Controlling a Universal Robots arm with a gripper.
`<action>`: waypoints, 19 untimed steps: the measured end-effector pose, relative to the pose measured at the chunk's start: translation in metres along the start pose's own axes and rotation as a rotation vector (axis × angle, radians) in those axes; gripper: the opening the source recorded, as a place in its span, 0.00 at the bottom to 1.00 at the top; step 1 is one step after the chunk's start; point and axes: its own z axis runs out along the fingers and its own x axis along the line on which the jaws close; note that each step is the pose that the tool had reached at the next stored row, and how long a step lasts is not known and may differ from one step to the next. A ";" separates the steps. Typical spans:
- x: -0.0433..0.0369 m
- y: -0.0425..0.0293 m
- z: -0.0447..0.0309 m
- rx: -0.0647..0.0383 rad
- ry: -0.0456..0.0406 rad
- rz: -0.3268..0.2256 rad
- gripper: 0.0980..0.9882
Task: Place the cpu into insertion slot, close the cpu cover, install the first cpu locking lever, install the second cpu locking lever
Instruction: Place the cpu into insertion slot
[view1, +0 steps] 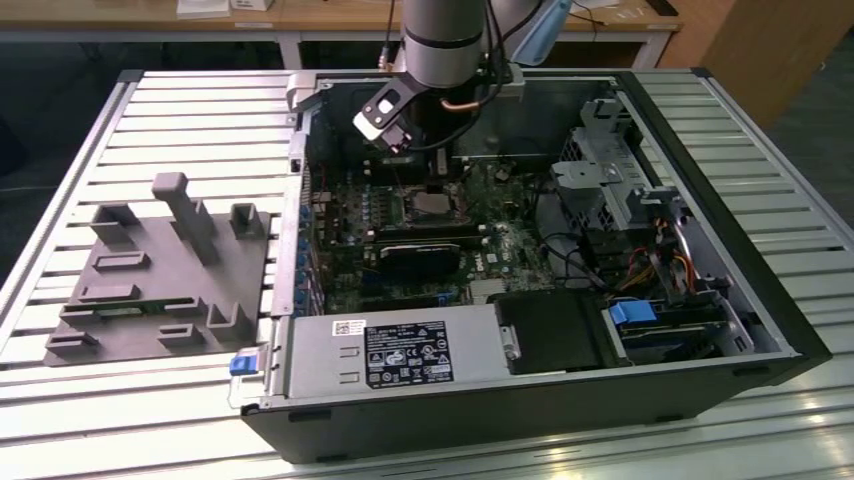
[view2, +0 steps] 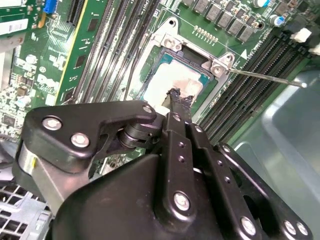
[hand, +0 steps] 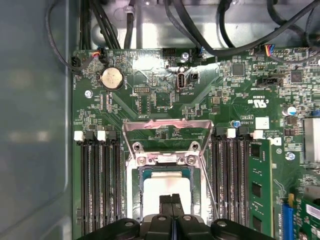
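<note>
The cpu (hand: 165, 182), a square chip with a pale smeared top, lies in the insertion slot (hand: 136, 192) on the green board; it also shows in the second wrist view (view2: 180, 80) and the exterior view (view1: 430, 205). The cpu cover (hand: 167, 124), a silvery frame with a window, stands flipped open beyond the slot's hinge side. A thin locking lever (view2: 265, 77) sticks out free beside the socket. My gripper (hand: 172, 199) hangs just over the chip with its black fingers (view2: 176, 107) pressed together and nothing between them. It reaches down into the case (view1: 407, 150).
Long black memory slots (hand: 100, 190) flank the socket on both sides. A silver power supply box (view1: 387, 355) and a black drive bay (view1: 561, 330) sit at the case's near edge. A grey fixture (view1: 147, 270) lies at the exterior view's left. Cables (hand: 200, 25) run past the board.
</note>
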 end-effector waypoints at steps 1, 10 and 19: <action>0.0000 0.0001 -0.0023 0.000 0.0001 0.000 0.00; 0.0002 0.0007 -0.0232 -0.006 0.0003 -0.003 0.00; 0.0002 0.0012 -0.0394 -0.014 0.0007 -0.005 0.00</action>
